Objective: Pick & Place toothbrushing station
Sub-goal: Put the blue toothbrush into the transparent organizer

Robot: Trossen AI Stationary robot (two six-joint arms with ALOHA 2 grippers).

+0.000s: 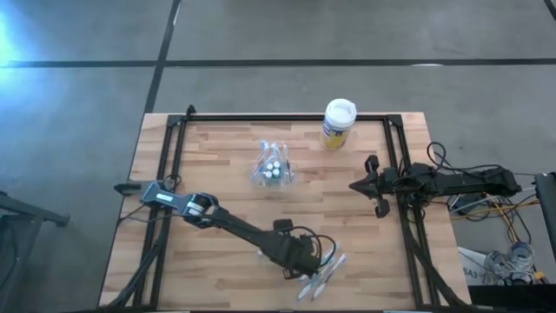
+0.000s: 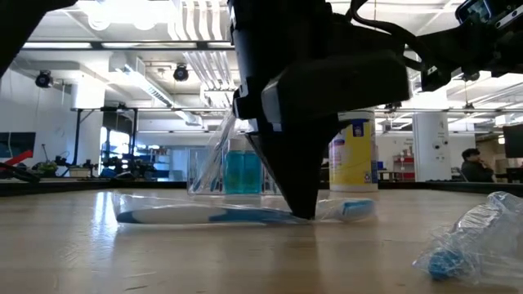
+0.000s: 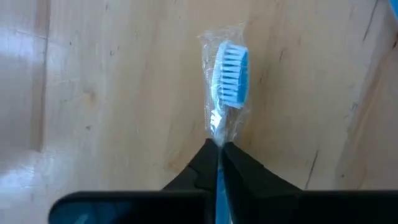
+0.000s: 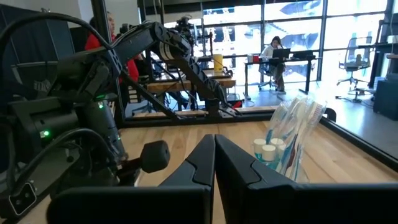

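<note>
The left gripper (image 3: pixel 217 149) is seen clamped on a wrapped blue-bristled toothbrush (image 3: pixel 229 74), lying flat at lower centre of the high view. Loose wrapped toothbrushes (image 1: pixel 323 276) are noted beside it. The clear holder (image 1: pixel 273 165) with white-capped tubes (image 1: pixel 274 169) is placed upper centre, the canister (image 1: pixel 337 123) beyond. The right gripper (image 1: pixel 356 185) is parked at right with its fingers pressed together. The brush is judged light, stiff and slippery in its film; a mid-handle hold is advised.

two dark jointed arms (image 1: pixel 234 226), black cables (image 1: pixel 465 196)
</note>
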